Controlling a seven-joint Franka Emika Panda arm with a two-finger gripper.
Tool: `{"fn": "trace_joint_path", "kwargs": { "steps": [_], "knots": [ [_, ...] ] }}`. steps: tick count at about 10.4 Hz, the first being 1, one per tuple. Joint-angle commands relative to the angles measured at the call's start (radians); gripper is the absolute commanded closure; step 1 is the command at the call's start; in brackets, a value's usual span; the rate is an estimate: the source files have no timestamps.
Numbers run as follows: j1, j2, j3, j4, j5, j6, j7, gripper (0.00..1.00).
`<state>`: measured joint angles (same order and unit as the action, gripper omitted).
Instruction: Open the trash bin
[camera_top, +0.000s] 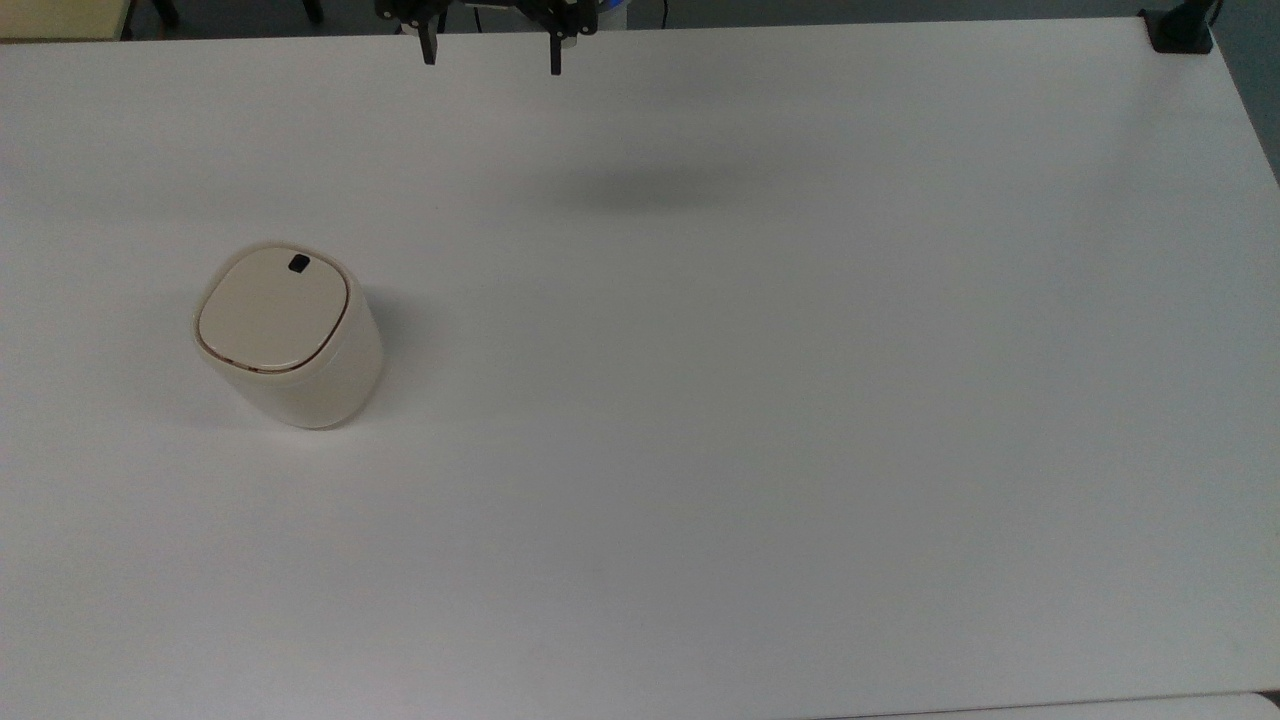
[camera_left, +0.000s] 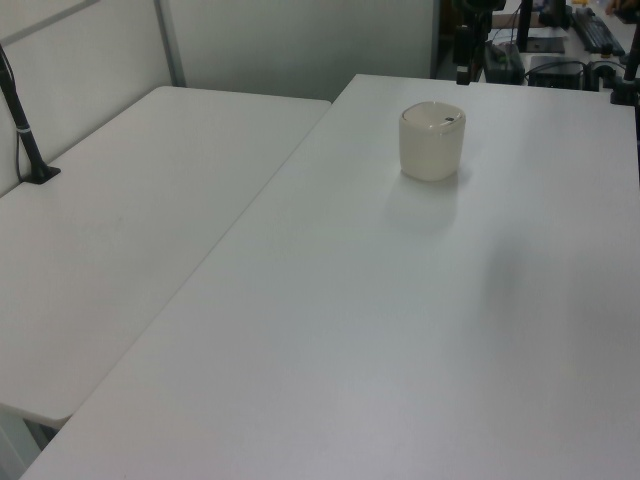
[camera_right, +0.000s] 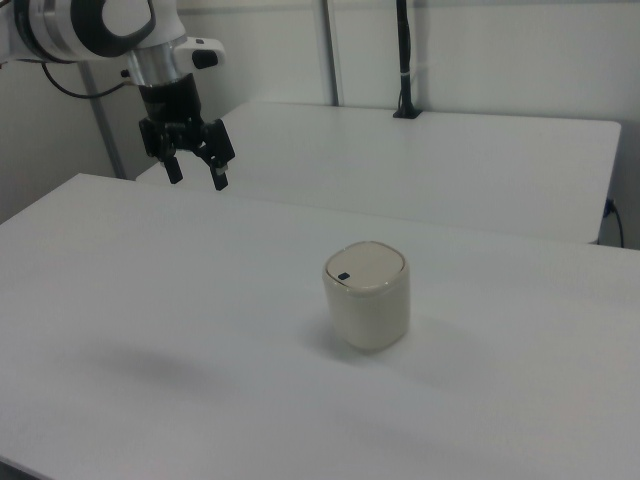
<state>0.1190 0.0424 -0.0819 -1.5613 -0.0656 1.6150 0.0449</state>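
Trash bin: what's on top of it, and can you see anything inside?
On top of the trash bin sits its flat lid, closed, with a small black button near one edge. The closed lid covers the inside, so the contents cannot be seen.

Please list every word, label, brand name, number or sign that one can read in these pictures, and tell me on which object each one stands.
There is no readable text.
The trash bin: plain cream body and lid, with a small black button that carries no visible marking.
The white table: no print or sticker.
The claw and the arm above it: no legible label.
The dark clutter beyond the table in the left view: nothing legible.
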Motion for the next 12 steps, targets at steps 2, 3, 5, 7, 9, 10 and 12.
{"fn": "trace_joint_path", "kwargs": {
  "steps": [2, 3, 5, 7, 9, 10, 12],
  "knots": [
    [0.002, -0.023, -0.006, -0.017, 0.003, -0.001, -0.017, 0.0],
    [0.002, -0.023, -0.006, -0.017, 0.003, -0.001, -0.017, 0.0],
    [0.005, -0.021, -0.006, -0.017, 0.003, 0.0, -0.014, 0.0],
    [0.004, -0.021, -0.006, -0.017, 0.003, 0.002, -0.014, 0.0],
    [0.001, -0.021, -0.006, -0.017, 0.003, 0.002, -0.014, 0.0],
    [-0.001, -0.022, -0.006, -0.019, 0.003, 0.002, -0.028, 0.0],
    [0.001, -0.021, -0.006, -0.02, 0.003, 0.003, -0.062, 0.18]
  ]
}}
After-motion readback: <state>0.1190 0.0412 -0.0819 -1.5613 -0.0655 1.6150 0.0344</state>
